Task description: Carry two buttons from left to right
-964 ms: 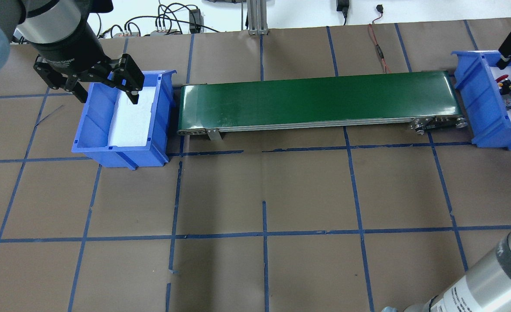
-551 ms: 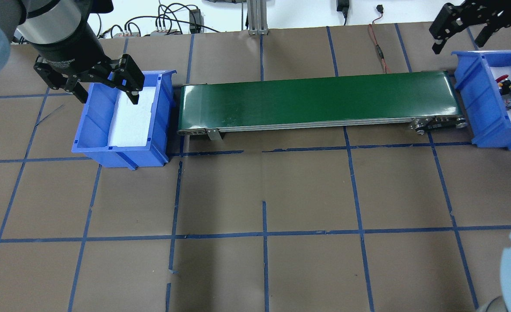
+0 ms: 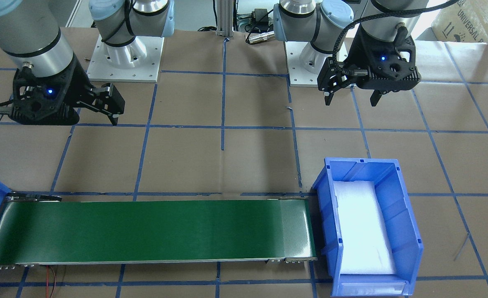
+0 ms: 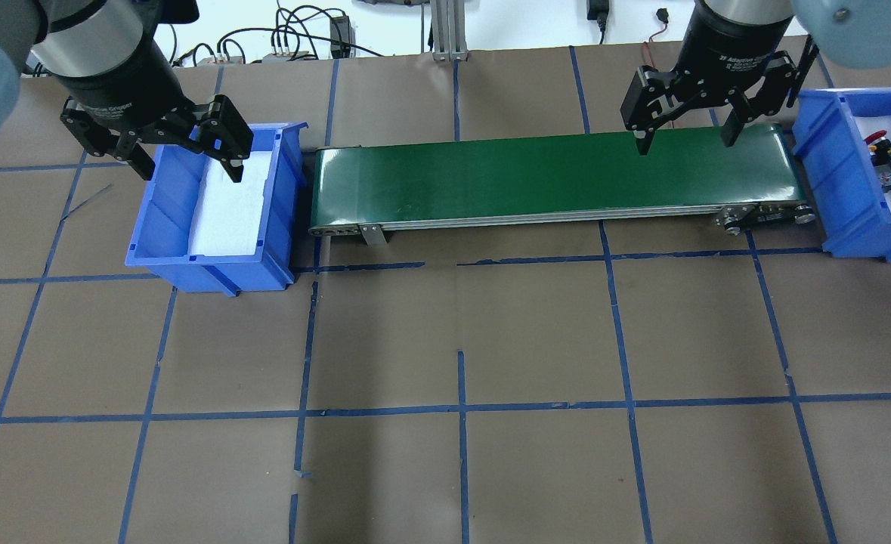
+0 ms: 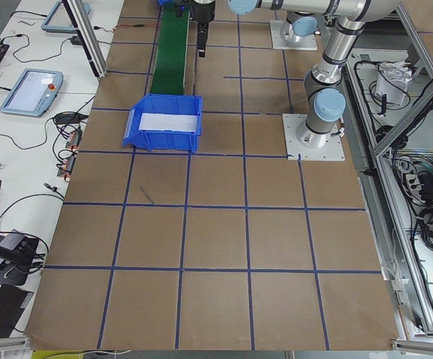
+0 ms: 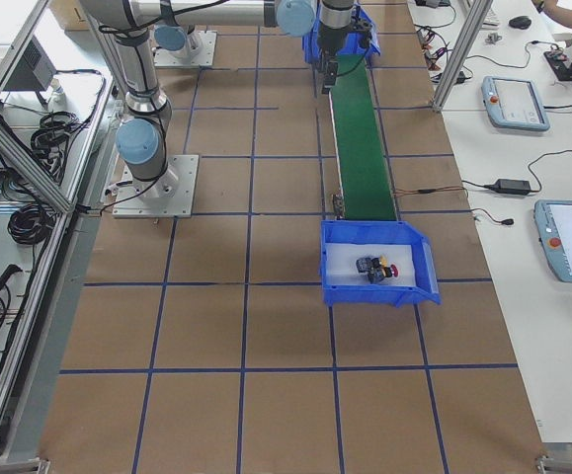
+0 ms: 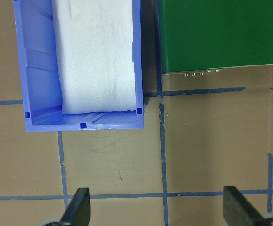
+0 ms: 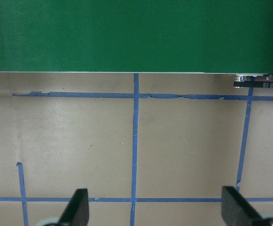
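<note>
Presently both buttons [image 4: 885, 155] lie together in the blue bin [image 4: 830, 177] off the belt's [image 4: 551, 174] three o'clock end. Left gripper [image 4: 190, 172] near its nine o'clock end, right gripper [image 4: 687, 143] near three; both spread wide, empty.

Brown gridded table [image 4: 460, 332], green conveyor [image 4: 551, 177], left blue bin [image 4: 211, 272], right blue bin [image 4: 838, 189]
</note>
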Controlling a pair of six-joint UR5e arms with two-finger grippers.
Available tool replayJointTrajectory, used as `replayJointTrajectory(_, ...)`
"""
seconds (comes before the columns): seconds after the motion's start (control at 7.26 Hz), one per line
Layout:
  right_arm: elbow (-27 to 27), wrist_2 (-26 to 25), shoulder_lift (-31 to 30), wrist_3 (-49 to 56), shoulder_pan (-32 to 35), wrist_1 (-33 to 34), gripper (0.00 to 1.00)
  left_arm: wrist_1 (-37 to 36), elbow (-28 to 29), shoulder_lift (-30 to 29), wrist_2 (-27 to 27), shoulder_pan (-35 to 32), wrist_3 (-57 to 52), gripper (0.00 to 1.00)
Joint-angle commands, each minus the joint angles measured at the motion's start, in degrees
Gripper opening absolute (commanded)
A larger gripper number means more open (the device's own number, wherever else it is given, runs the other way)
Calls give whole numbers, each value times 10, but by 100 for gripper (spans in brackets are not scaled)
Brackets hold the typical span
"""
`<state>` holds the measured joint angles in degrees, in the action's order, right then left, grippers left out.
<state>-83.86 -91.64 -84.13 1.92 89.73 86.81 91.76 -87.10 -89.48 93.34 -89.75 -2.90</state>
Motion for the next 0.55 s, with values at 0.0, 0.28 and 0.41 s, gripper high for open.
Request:
replayJointTrajectory(0.0, -10, 2, -10, -6, 2, 2, 100, 3, 0, 2, 1, 0, 0, 100)
replayJointTrajectory(0.28, -4, 17, 0, -11, 11, 40, 100, 4, 0, 1, 0, 0, 2, 100)
replayJointTrajectory(0.41, -4, 14, 0, -16, 11, 39, 100, 6, 0, 2, 1, 0, 3, 100)
